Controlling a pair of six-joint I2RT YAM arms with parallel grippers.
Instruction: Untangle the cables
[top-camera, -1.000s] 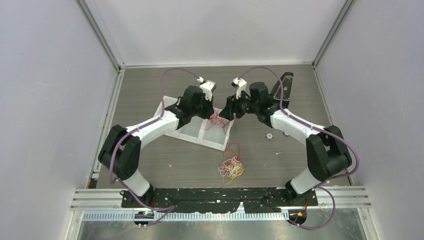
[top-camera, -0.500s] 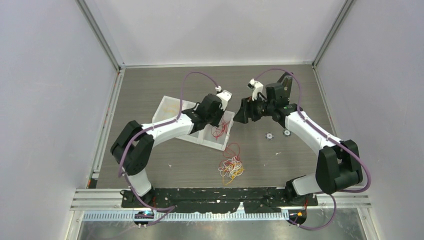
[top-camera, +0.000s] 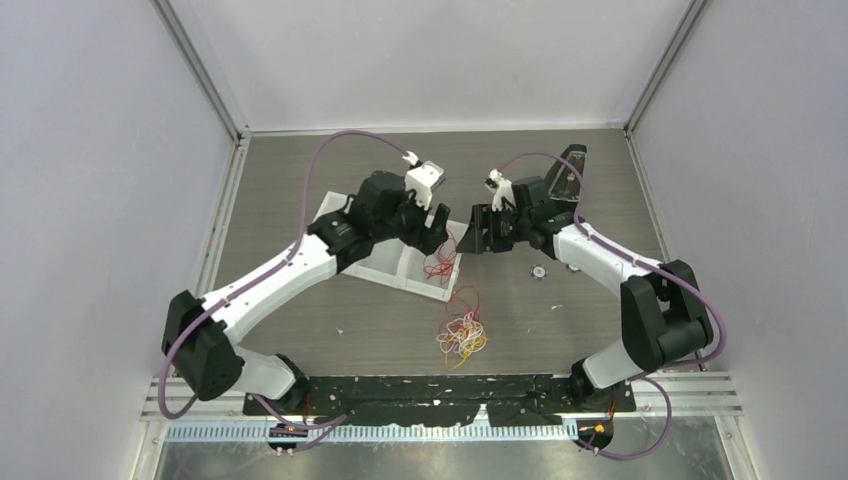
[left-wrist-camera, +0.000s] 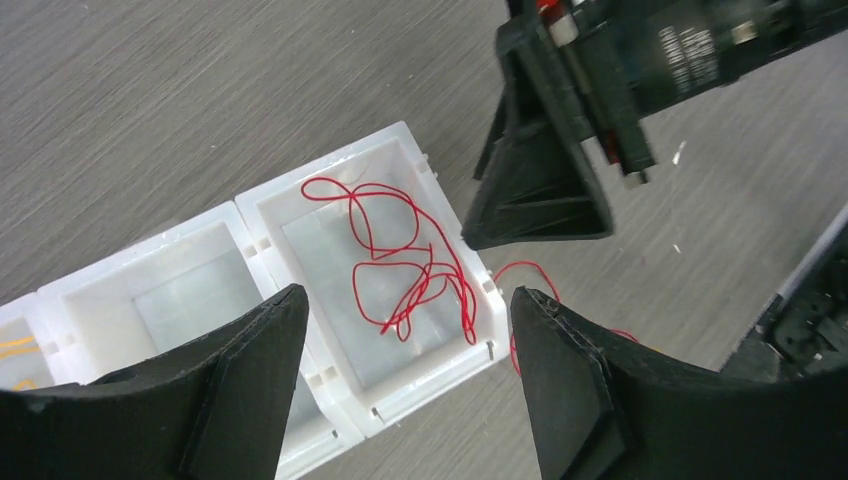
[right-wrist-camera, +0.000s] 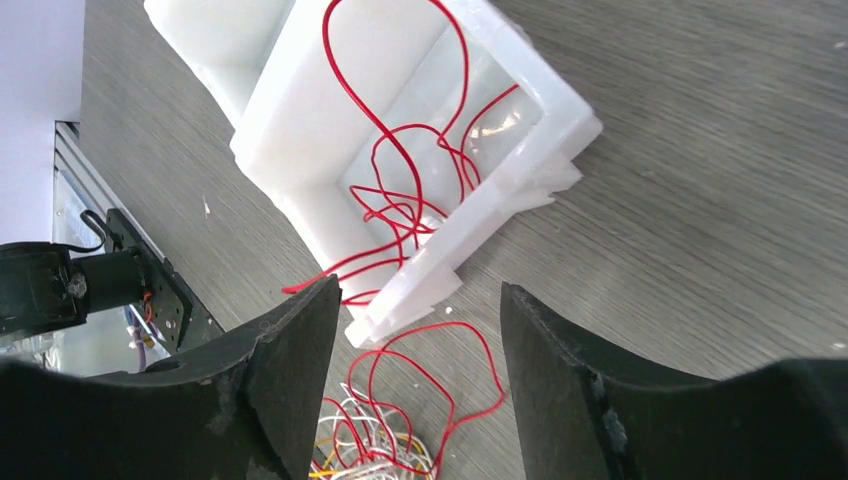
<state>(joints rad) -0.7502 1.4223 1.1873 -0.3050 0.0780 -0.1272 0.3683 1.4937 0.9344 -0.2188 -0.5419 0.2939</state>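
A tangle of red, white and yellow-orange cables (top-camera: 462, 336) lies on the table in front of a white compartment tray (top-camera: 418, 287). The tangle (right-wrist-camera: 372, 448) also shows at the bottom edge of the right wrist view, with a red loop (right-wrist-camera: 440, 368) reaching towards the tray. Separate red cables (left-wrist-camera: 405, 262) lie loose in the tray's right end compartment (left-wrist-camera: 448, 372), one strand hanging over its wall (right-wrist-camera: 505, 190). My left gripper (left-wrist-camera: 405, 300) hovers open above that compartment, holding nothing. My right gripper (right-wrist-camera: 420, 300) faces it from the right, open and empty above the tray corner (top-camera: 476, 232).
A yellow strand (left-wrist-camera: 15, 350) lies in the tray's far left compartment. Two small round parts (top-camera: 538, 271) (top-camera: 573, 265) sit on the table right of the tray. A black block (top-camera: 572, 168) stands at the back right. Walls and rails enclose the table.
My left gripper has gone from shut to open over the tray's right compartment. The right gripper swung out to the right, then back towards the tray.
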